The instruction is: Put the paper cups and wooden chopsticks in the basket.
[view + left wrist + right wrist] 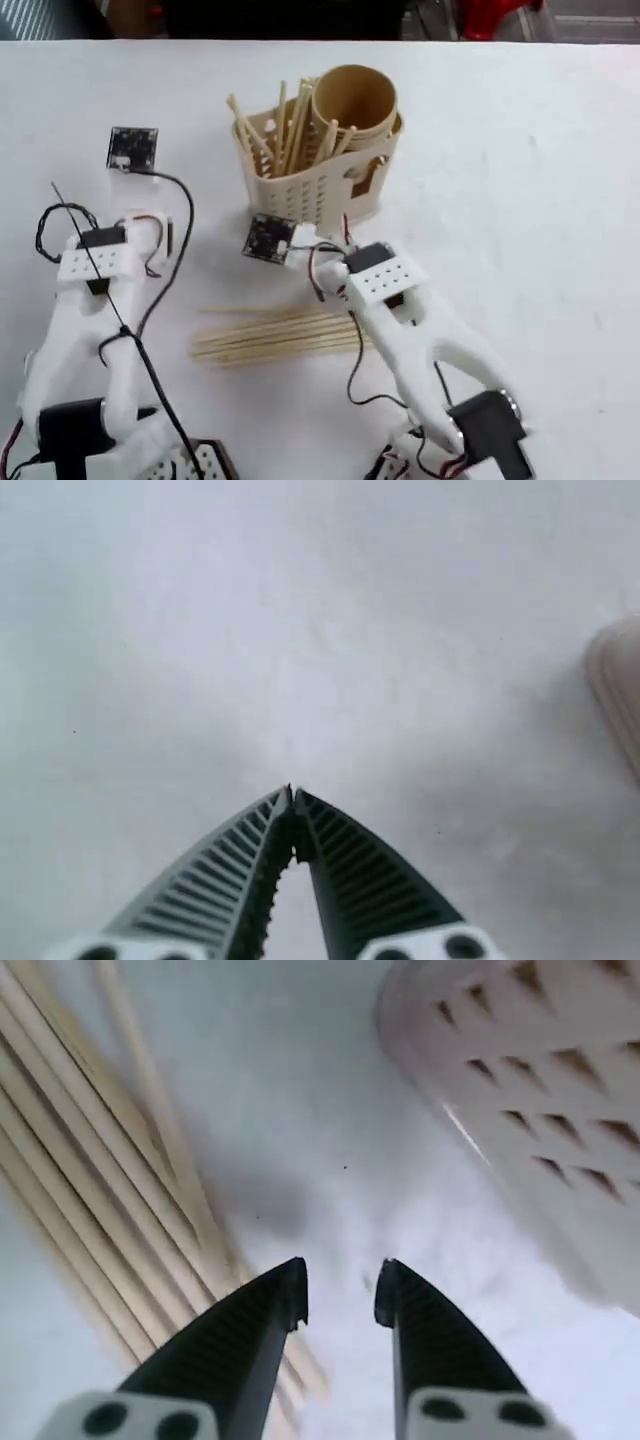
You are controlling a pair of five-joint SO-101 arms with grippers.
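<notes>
Stacked in the basket at the far middle of the table, paper cups with upright chopsticks to their left; judged over half done. Left to do, a loose bundle of chopsticks lying flat nearer; between bundle and basket, right gripper, narrowly parted, empty; off left, left gripper, pinched together on nothing.

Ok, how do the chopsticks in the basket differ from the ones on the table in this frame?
The basket chopsticks stand on end, leaning and fanned out; the table chopsticks lie flat, roughly parallel. The basket chopsticks share the basket with paper cups; the table chopsticks lie loose between the arms. Both are pale wood.
</notes>
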